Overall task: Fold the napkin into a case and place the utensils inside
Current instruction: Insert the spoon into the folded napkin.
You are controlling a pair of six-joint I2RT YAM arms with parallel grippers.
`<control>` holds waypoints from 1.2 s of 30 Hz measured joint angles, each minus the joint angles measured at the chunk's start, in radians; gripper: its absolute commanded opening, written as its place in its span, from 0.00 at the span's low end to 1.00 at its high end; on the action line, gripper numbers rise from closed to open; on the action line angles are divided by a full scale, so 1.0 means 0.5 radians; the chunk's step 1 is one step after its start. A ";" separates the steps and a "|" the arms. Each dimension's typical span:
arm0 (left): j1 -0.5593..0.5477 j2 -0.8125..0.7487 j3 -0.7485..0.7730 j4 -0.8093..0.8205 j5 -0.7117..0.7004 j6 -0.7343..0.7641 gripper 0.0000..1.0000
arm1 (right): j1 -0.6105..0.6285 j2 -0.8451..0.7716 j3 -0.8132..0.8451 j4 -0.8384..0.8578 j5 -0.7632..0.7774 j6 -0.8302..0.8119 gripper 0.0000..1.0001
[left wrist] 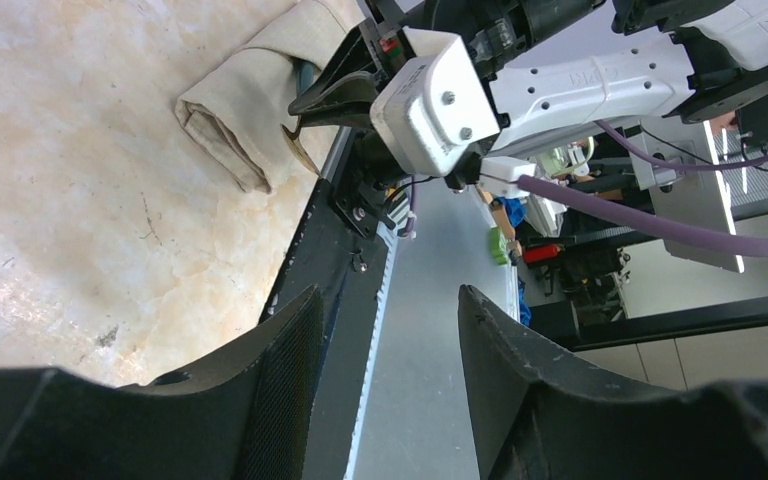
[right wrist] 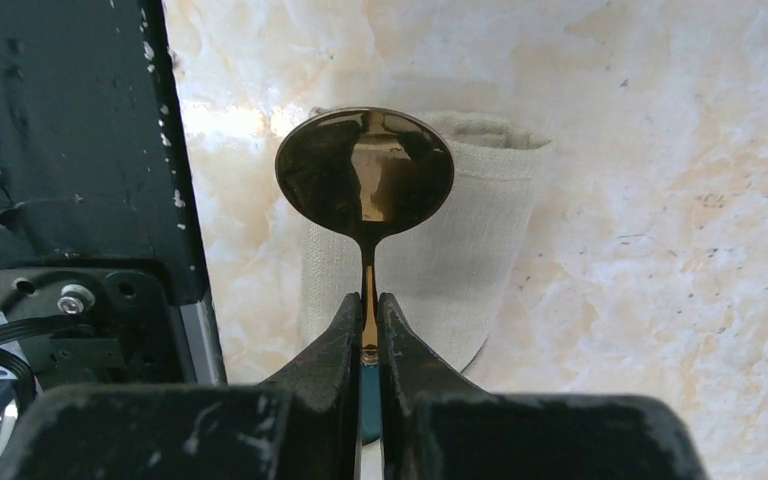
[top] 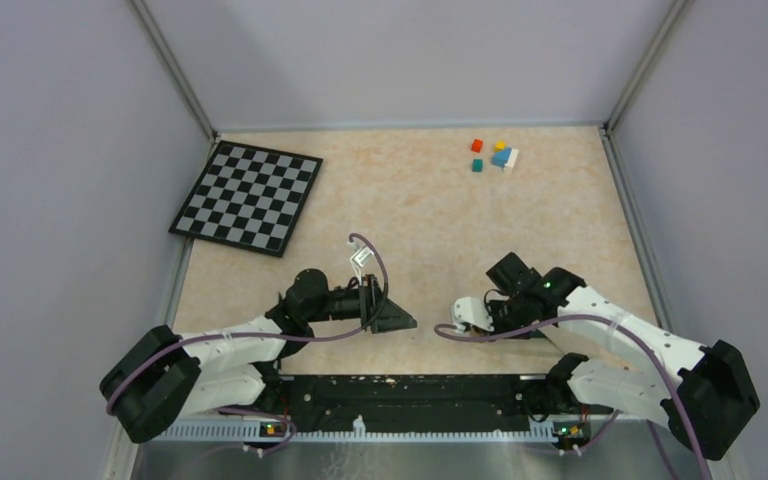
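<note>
Before the beige case [right wrist: 460, 260], right gripper [right wrist: 370, 325] pinches a glossy spoon [right wrist: 365, 180] (teal handle), bowl pointing straight outward; left gripper [left wrist: 385, 325] gapes.

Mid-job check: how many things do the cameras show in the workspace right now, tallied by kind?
checkerboard: 1
small coloured cubes: 5
folded napkin: 1
spoon, clamped in the right hand: 1
Total: 8 visible; anything tucked inside the napkin is hidden.
</note>
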 measured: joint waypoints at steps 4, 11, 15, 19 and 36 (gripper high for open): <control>0.000 -0.011 0.000 -0.011 0.006 0.005 0.58 | 0.000 0.007 -0.051 -0.002 0.064 -0.013 0.00; 0.000 -0.061 -0.001 -0.034 0.009 0.008 0.58 | -0.002 0.008 -0.064 -0.007 0.195 -0.013 0.00; 0.000 -0.117 -0.008 -0.044 0.015 0.007 0.58 | -0.018 0.008 -0.066 -0.009 0.288 -0.018 0.00; 0.000 -0.156 -0.008 -0.045 0.017 0.007 0.58 | -0.055 0.008 -0.085 -0.018 0.361 -0.038 0.00; 0.000 -0.217 -0.065 -0.043 0.022 -0.028 0.58 | -0.121 0.039 -0.155 -0.020 0.513 -0.064 0.00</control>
